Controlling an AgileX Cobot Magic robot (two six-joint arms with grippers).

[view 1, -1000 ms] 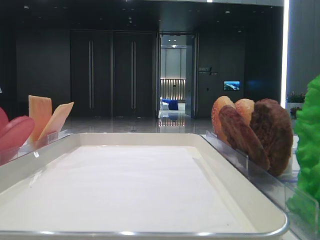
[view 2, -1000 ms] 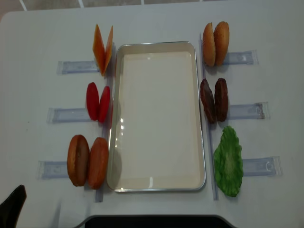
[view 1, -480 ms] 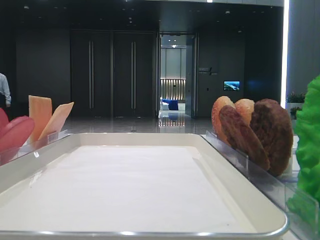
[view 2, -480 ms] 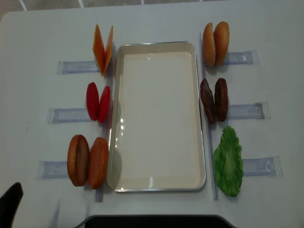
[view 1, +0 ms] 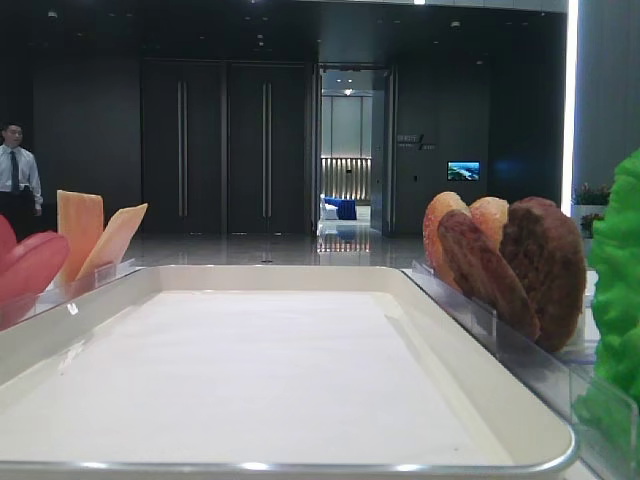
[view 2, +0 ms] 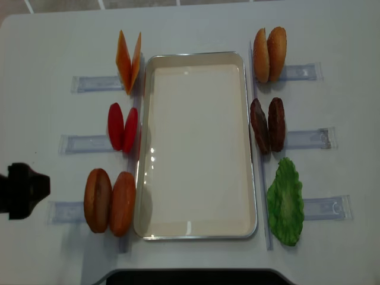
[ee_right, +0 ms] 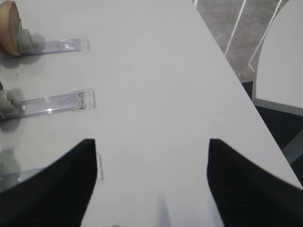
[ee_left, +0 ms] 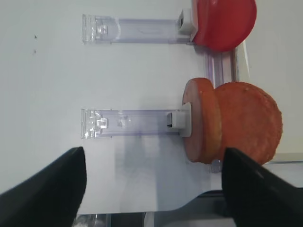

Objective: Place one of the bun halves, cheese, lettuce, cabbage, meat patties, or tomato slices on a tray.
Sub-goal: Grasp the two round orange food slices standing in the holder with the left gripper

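The white tray point(view 2: 196, 142) lies empty in the middle of the table. To its left stand cheese point(view 2: 129, 61), tomato slices point(view 2: 122, 127) and two bun halves point(view 2: 110, 202). On its right are more bun halves point(view 2: 270, 54), meat patties point(view 2: 267, 124) and a green lettuce leaf point(view 2: 285, 202); cabbage is out of view. My left gripper point(view 2: 35, 190) hovers open left of the near bun halves point(ee_left: 232, 120), nothing between its fingers point(ee_left: 42, 189). The right gripper point(ee_right: 151, 184) is open over bare table, away from the food.
Clear plastic holders point(view 2: 71, 211) stick out from each food pair on both sides. In the right wrist view the table's right edge point(ee_right: 227, 61) is close, with floor beyond. A person point(view 1: 15, 180) stands in the far background.
My left gripper has risen from the bottom-left corner to beside the near bun holder. A person has walked into the background at left. The food has not moved.
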